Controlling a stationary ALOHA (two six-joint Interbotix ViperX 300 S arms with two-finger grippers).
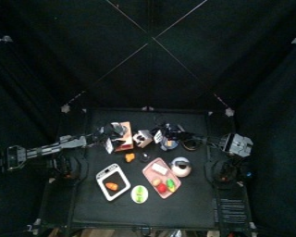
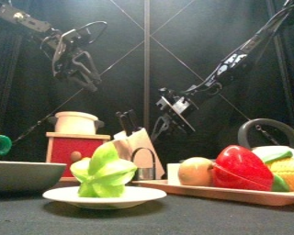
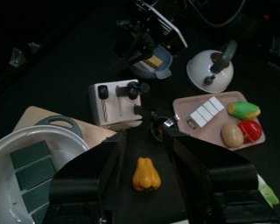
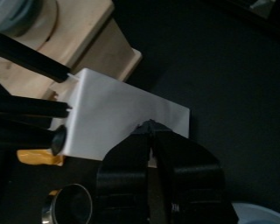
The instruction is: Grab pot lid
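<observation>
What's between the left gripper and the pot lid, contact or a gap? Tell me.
Apart. In the left wrist view, the left gripper hangs over a yellow pepper, and the pot lid lies well beyond it.

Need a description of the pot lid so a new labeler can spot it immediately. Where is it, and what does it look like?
Start at the pink tray of toy food on the table's front right. The pot lid lies just beyond the tray's far edge, towards the right arm. It is the only round white dome with a grey arched handle on top; the tray beside it holds brightly coloured food.
</observation>
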